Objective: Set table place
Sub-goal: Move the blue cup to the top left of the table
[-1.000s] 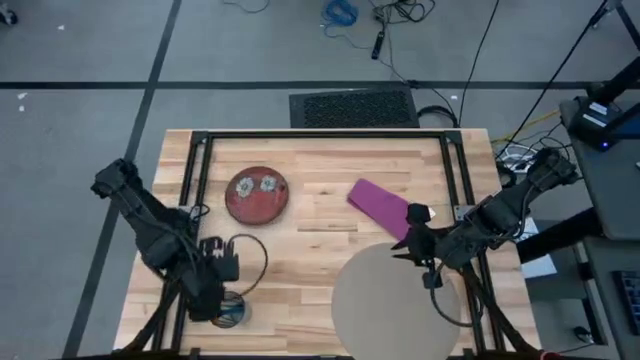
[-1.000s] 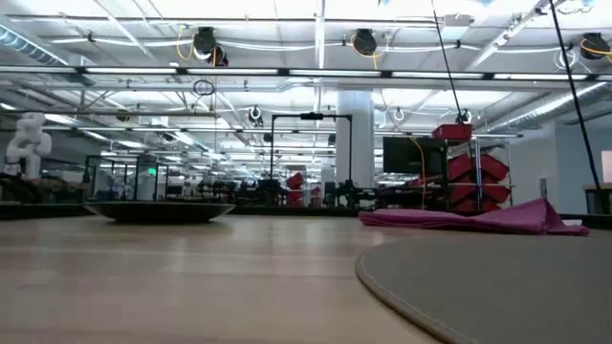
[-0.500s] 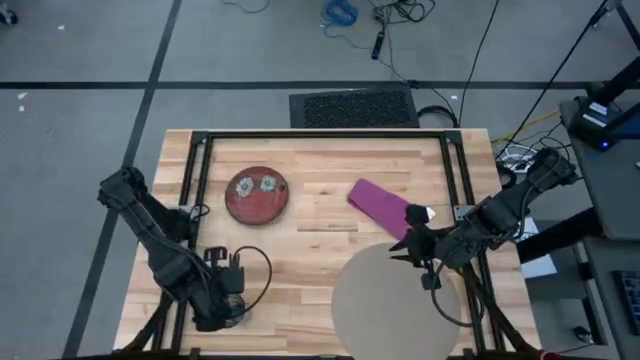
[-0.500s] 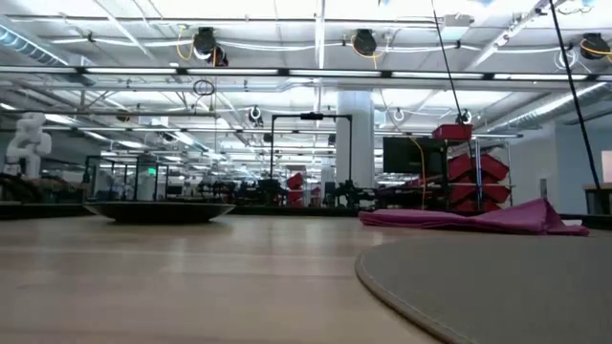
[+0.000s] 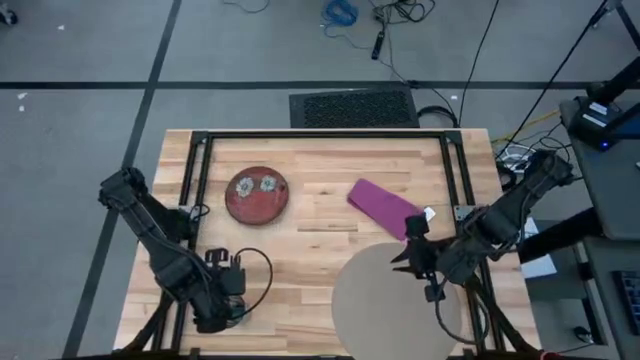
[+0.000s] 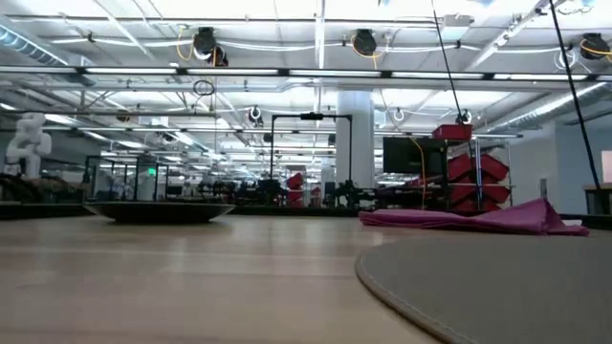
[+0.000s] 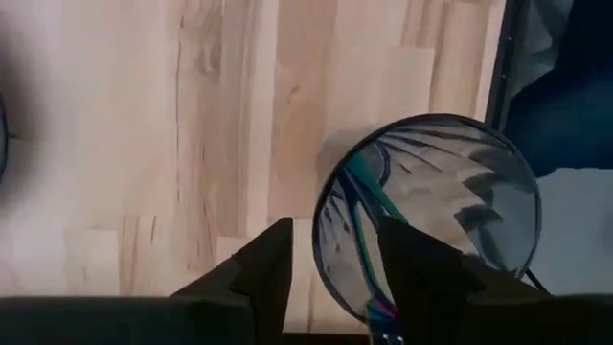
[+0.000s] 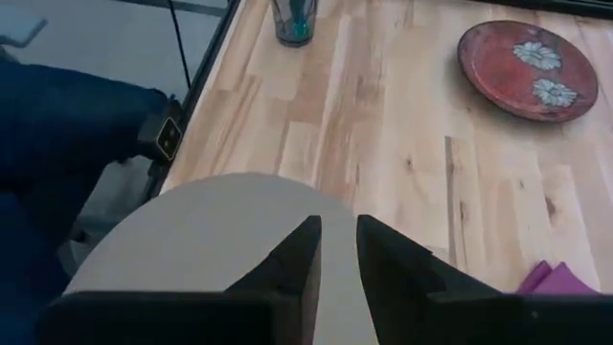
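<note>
A red round plate (image 5: 257, 194) with two pale flower designs lies flat, and a magenta folded cloth (image 5: 381, 205) lies slantwise well apart from it. A round beige mat (image 5: 395, 300) lies flat near the cloth, its near rim cut off by the picture's bottom edge. A clear drinking glass (image 7: 427, 217) with teal and green streaks inside stands upright by the black rail. Beyond, on the grey floor (image 5: 80, 120), lie a black ribbed mat (image 5: 353, 108), a blue coiled cable (image 5: 340, 12) and dark tape lines.
</note>
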